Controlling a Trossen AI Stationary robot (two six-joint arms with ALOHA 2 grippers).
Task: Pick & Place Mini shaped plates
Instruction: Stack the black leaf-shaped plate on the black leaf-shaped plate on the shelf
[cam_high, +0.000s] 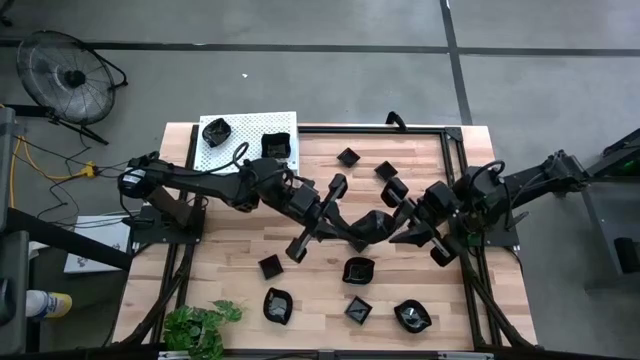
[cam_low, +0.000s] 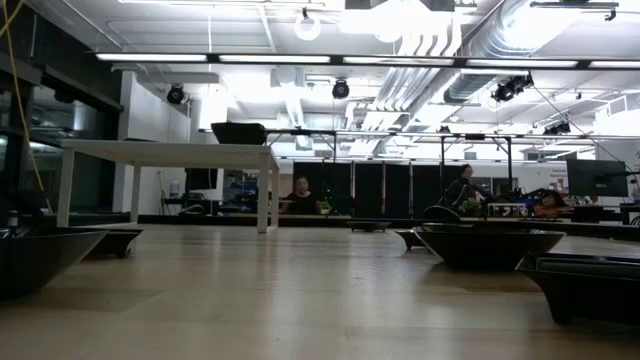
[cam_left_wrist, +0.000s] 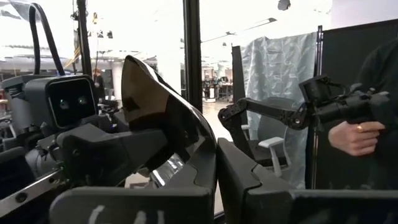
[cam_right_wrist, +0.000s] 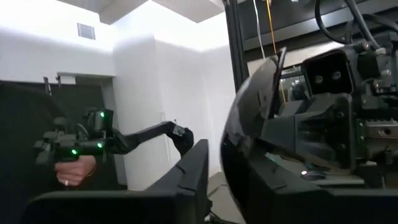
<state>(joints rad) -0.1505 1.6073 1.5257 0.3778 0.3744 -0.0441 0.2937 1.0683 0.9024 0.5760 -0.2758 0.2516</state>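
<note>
Both arms are meeting over the middle of the light wooden table (cam_high: 240, 250), handing over one glossy black mini shaped plate (cam_high: 372, 226) in mid-air. The left gripper (cam_high: 372, 232) is pinching the plate's rim with its fingers pressed together; the right gripper (cam_high: 402, 232) is standing slightly spread at the opposite edge — seemingly letting go. To do it well, the right gripper should be opening fully and backing straight off before the left carries anything away — otherwise the plate could twist loose. No readable writing or brand is showing.
</note>
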